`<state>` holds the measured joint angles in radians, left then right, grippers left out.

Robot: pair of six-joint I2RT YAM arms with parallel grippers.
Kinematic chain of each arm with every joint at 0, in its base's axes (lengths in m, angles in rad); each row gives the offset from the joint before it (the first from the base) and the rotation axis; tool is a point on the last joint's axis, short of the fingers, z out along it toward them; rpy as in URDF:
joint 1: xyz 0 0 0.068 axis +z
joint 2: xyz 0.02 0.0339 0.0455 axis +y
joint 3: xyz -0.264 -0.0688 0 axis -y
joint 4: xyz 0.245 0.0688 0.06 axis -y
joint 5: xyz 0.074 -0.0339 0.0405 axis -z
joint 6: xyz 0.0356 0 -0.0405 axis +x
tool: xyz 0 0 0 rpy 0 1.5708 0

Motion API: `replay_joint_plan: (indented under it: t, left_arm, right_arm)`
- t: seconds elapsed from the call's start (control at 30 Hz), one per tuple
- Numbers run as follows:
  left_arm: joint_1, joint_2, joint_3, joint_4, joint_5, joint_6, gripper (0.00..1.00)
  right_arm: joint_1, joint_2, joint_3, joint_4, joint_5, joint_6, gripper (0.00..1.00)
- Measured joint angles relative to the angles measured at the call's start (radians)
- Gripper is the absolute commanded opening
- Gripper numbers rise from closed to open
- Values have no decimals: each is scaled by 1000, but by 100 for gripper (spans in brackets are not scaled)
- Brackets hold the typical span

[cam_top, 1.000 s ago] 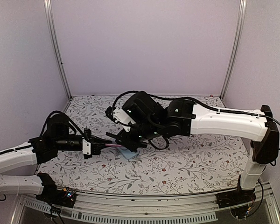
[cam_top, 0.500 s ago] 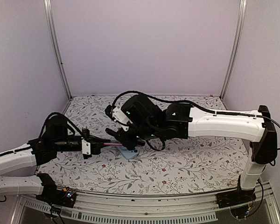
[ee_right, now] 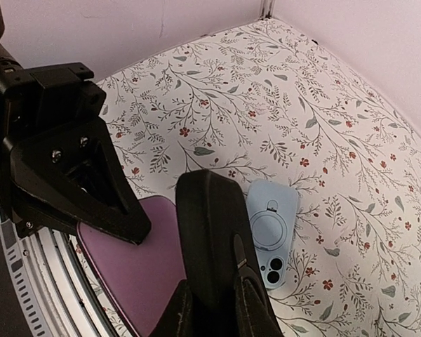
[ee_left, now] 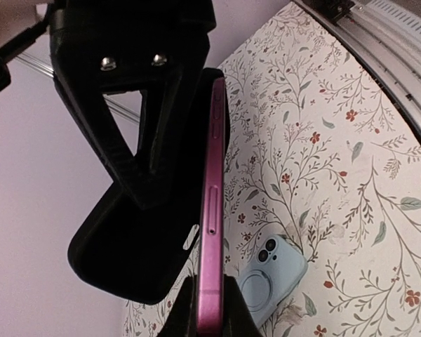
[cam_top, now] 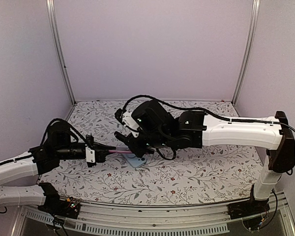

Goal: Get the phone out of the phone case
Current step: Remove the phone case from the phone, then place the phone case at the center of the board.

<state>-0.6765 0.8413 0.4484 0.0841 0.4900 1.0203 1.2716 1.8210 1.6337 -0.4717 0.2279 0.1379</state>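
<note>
Floral-print table [cam_top: 211, 172] inside plain lilac walls, two arms meeting left of centre

Top view: left gripper [cam_top: 107, 151] clamped on one end of a pink phone [cam_top: 120, 153], which is held level above the table. The right gripper [cam_top: 132, 147] is at the phone's other end, its hold too dark to read here. A light blue cover [cam_top: 135, 161] lies flat on the table below the phone, touched by neither arm.

Left wrist view: phone edge-on with bare side buttons showing, pinched between both fingers. A black case [ee_left: 126, 246] sits on its far face, splayed away at the near end and apparently hooked round the phone's far end. The blue cover shows a ring and twin lens holes; spare case or second handset, cannot tell.

Right wrist view: right fingers closed tight on the black case's edge. The phone's purple back is just left of it, under the left finger.

Condition: phone not yet free of the case, by my reading.

Risks: an askew pull could twist the phone out of the narrow left pinch — a drop onto the blue cover. The thin case edge may also slip from the right fingers and snap back
</note>
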Motion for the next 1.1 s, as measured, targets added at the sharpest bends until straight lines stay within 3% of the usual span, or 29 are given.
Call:
replay_joint_plan:
  t: [0.6, 0.87, 1.1]
  left_arm:
    - [11, -13, -1, 8, 14, 3, 0]
    - [49, -33, -1, 100, -61, 3, 0]
    - [52, -33, -1, 111, -78, 2, 0]
  right_arm:
    - [-48, -142, -135, 24, 70, 95, 4]
    - [-234, -197, -195, -11, -19, 136, 1]
    - [-473, -211, -244, 70, -198, 167, 0]
